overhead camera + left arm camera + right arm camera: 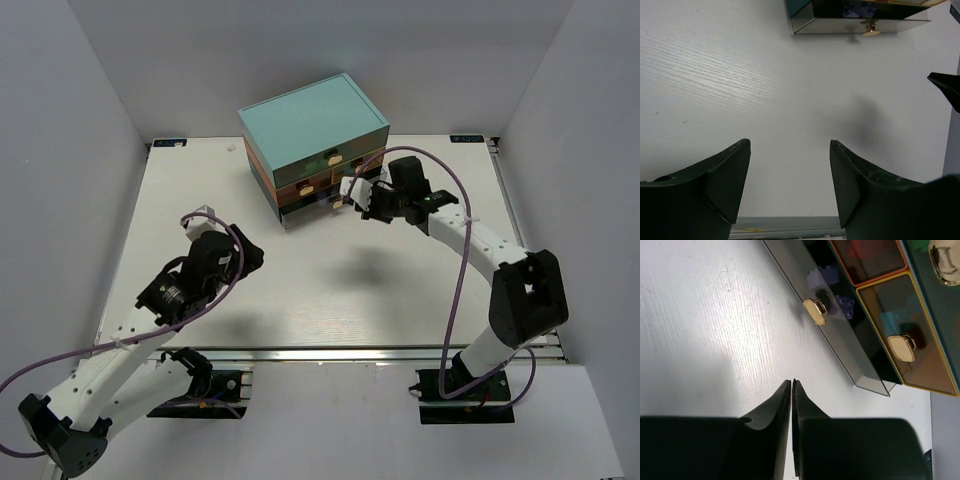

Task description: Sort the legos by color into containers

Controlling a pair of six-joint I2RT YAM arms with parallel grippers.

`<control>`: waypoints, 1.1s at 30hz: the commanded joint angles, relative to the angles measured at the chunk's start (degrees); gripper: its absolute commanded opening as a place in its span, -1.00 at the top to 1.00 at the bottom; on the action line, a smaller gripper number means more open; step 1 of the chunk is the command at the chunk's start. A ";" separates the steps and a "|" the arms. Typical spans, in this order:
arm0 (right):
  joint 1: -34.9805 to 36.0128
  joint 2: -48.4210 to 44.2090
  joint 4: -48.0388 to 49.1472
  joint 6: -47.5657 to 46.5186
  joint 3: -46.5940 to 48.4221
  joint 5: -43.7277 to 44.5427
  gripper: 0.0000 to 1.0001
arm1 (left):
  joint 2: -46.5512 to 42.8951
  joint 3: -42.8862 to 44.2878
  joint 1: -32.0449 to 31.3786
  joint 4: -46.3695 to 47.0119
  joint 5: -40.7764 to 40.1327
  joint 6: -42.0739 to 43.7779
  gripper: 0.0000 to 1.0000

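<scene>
The light-teal-topped chest [315, 120] stands at the back middle of the table, its drawers facing the arms. In the right wrist view the bottom clear drawer [840, 345] sticks out a little and holds lilac legos [832, 287]. An orange-framed drawer [910, 330] above it shows a cyan shape inside, and another shows red [865, 252]. My right gripper [791, 381] is shut and empty, just in front of the drawers [368, 205]. My left gripper [790, 142] is open and empty over bare table [205, 232], left of the chest. No loose legos show on the table.
Tan knobs [815, 311] stick out from the drawer fronts close to my right fingers. White walls enclose the table on three sides. A metal rail [350, 352] runs along the near edge. The right arm's purple cable [455, 270] loops over the right side.
</scene>
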 commanded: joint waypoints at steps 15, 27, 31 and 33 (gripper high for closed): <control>0.35 27.54 -7.73 -9.72 21.17 -3.24 0.92 | -6.38 -0.24 0.10 -2.46 1.10 -4.00 -0.51; 1.50 30.62 8.97 -9.28 17.93 2.04 -0.54 | -9.64 -0.42 0.10 -7.74 0.66 -7.43 -0.50; 1.41 32.11 9.59 -9.19 19.87 2.57 -0.60 | -8.94 -0.16 0.10 -7.74 0.57 -7.43 -0.51; 1.32 32.20 10.21 -9.27 20.13 2.66 -0.61 | -8.76 -0.24 0.10 -7.66 0.66 -7.61 -0.51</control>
